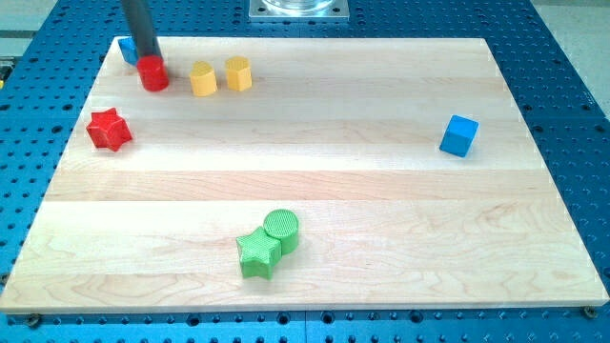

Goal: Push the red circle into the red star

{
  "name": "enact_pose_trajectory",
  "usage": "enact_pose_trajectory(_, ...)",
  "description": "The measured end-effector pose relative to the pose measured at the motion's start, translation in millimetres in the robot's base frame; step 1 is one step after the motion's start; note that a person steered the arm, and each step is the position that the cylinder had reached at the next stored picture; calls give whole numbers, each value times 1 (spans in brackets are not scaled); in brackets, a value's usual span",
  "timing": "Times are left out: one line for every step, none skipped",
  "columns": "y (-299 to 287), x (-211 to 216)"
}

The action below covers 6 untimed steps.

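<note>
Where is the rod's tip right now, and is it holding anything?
My tip: holds nothing; it rests at the red circle, on its upper side, with the red star below-left.

The small red circular block [153, 73], a squat plastic cylinder standing flat on its base, sits directly against the rod's tip [149, 57], on the side toward the view's bottom. The red star-shaped block [109, 130], also plastic and lying flat, rests further down and toward the view's left of the tip, apart from the circle.
</note>
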<state>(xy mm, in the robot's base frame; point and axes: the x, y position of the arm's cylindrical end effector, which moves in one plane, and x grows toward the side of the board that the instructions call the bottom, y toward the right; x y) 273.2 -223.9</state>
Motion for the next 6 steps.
enact_pose_trajectory(0, 24)
enact_pose_trajectory(16, 2)
enact_pose_trajectory(37, 27)
enact_pose_trajectory(16, 67)
enact_pose_trajectory(33, 71)
enact_pose_trajectory(22, 71)
